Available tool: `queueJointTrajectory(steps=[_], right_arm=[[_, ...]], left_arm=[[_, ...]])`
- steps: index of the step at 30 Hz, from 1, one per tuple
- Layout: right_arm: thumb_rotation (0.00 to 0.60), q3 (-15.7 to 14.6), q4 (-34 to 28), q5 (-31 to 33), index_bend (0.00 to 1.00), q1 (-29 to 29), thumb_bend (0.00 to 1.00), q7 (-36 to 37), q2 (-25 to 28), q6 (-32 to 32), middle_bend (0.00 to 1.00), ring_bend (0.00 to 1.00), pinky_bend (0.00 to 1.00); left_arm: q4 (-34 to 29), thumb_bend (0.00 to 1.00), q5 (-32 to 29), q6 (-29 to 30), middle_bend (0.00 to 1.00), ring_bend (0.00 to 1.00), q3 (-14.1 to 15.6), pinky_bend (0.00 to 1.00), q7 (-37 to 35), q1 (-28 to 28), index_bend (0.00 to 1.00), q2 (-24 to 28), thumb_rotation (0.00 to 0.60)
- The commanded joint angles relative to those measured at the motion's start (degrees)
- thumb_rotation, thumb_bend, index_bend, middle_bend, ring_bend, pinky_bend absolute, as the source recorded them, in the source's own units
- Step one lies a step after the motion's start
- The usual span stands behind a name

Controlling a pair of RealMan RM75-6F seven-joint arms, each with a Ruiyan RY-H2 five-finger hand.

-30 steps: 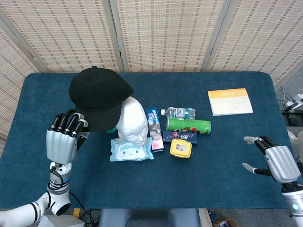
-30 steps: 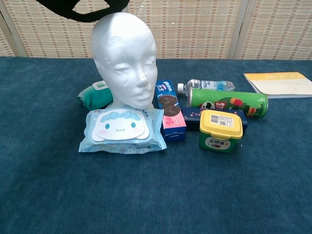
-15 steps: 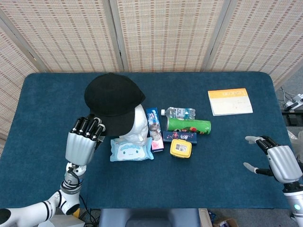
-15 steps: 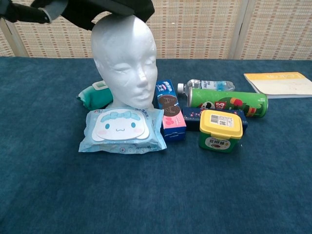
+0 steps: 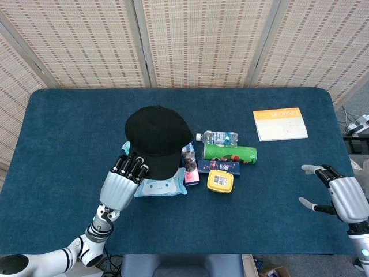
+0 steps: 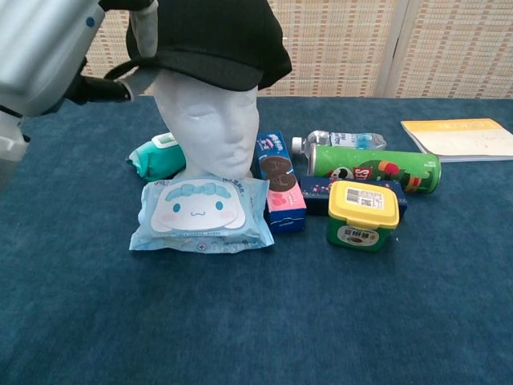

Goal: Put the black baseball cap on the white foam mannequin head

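The black baseball cap (image 5: 157,140) (image 6: 212,40) sits on top of the white foam mannequin head (image 6: 210,124), covering its crown; the face shows below the brim in the chest view. From above the cap hides the foam head. My left hand (image 5: 124,180) (image 6: 48,48) grips the cap's brim at the left side. My right hand (image 5: 340,196) hovers open at the table's right edge, far from the cap, holding nothing.
In front of the mannequin lies a blue wipes pack (image 6: 200,212). A teal pack (image 6: 156,156) lies behind it. To the right are a biscuit box (image 6: 279,183), a water bottle (image 6: 341,140), a green chips can (image 6: 373,167), a yellow-lidded tub (image 6: 362,213) and an orange-white booklet (image 5: 279,123).
My left hand has carried the cap right and down, from above and left of the foam head onto its crown. The right hand has barely moved.
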Motion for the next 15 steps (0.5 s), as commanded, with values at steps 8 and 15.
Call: queueJointTrajectory(steps=[8, 15], right_arm=[[0.6, 0.08, 0.01, 0.12, 0.29, 0.02, 0.0, -0.11, -0.03, -0.09, 0.39, 0.29, 0.62], [0.6, 0.12, -0.11, 0.23, 0.29, 0.07, 0.0, -0.35, -0.05, -0.28, 0.39, 0.29, 0.62]], left_arm=[[1.51, 0.52, -0.18, -0.52, 0.54, 0.38, 1.81, 0.48, 1.35, 1.83, 0.65, -1.04, 0.6], [1.66, 0.51, -0.05, -0.49, 0.53, 0.36, 3.3, 0.48, 2.34, 3.54, 0.49, -1.07, 0.6]])
